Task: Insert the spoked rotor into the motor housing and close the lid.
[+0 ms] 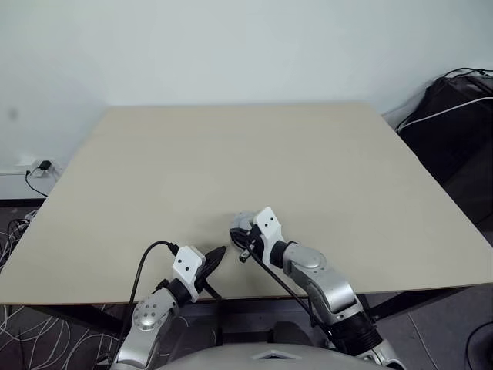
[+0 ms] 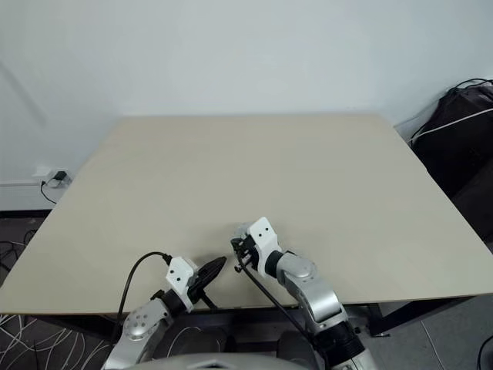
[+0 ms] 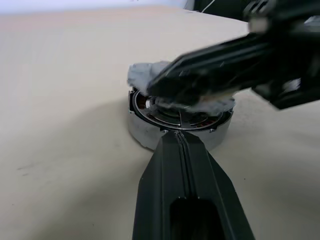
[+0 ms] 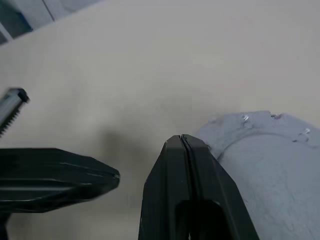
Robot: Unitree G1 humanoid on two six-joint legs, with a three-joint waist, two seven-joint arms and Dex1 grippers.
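- left hand (image 3: 177,142): fingers pressed together, holding nothing. Its tip sits just at the near edge of the motor housing (image 3: 150,132); likely parked there to brace or steady the puck, but contact can't be confirmed.
- motor housing: stands flat on the worktop (image 1: 231,154), directly beyond the left fingertip. Copper-brown windings show inside the silver wall, so it is not fully capped yet.
- spoked rotor: thin silver ring and spokes seem to lie inside the housing, seen in the left wrist view; blurred, can't be sure it is seated.
- right hand (image 4: 184,142): also closed tight, gripping nothing. It reaches across the top of the housing from the far right side, blurred in the left wrist view.
- lid (image 4: 270,165): grey rounded piece touching the side of the right hand's fingers, lying tilted over the housing top. Judgement: closed fingers are used as a pusher to nudge the lid into place rather than grip it.
- step in hand: probably lid closing; lid looks off-centre, so it may need sliding before pressing.
- beyond both hands: bare worktop.
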